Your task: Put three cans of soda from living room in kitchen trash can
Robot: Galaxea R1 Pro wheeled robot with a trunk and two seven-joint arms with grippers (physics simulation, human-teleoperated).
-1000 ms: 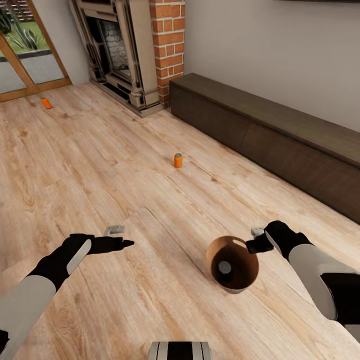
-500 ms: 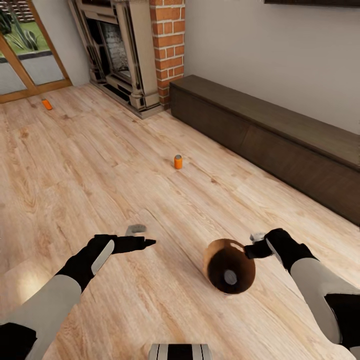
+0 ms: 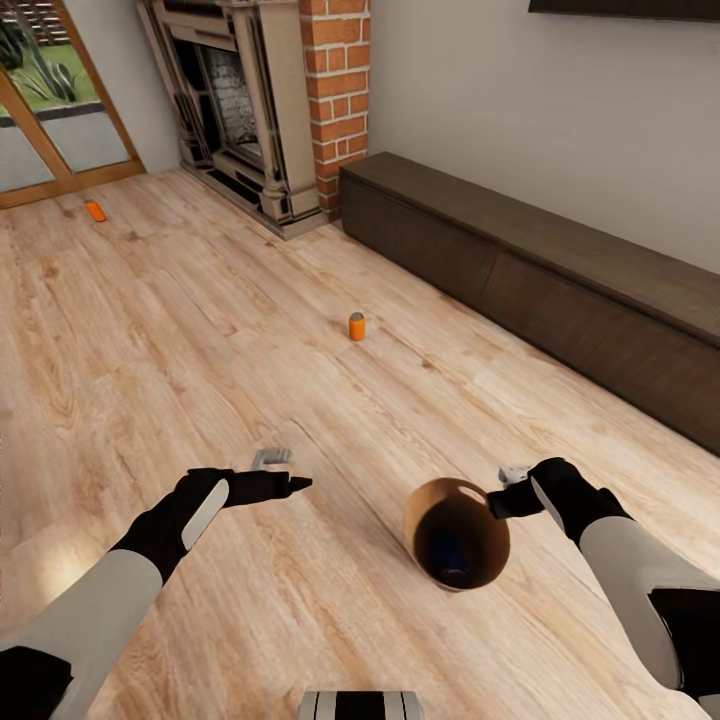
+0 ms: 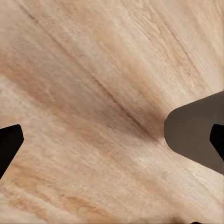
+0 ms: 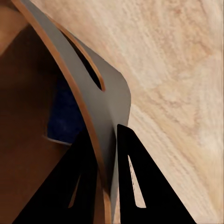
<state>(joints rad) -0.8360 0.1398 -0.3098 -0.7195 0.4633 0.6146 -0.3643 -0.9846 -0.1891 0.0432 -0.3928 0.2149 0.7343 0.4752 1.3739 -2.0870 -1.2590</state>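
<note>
Looking across the wood floor (image 3: 150, 330), I see one orange can (image 3: 95, 210) lying by the glass door, my left gripper (image 3: 283, 472) spread open, another orange can (image 3: 357, 326) upright mid-floor, and my right gripper (image 3: 505, 488) clamped on the trash bin's (image 3: 425, 500) rim, blue can (image 3: 450, 555) inside.

No legible text, labels, brands or numbers anywhere. Upright orange can (image 3: 356, 326) at 12 o'clock: too small to read. Blue can (image 5: 65, 112) inside the bin (image 3: 425, 500): no readable print.
</note>
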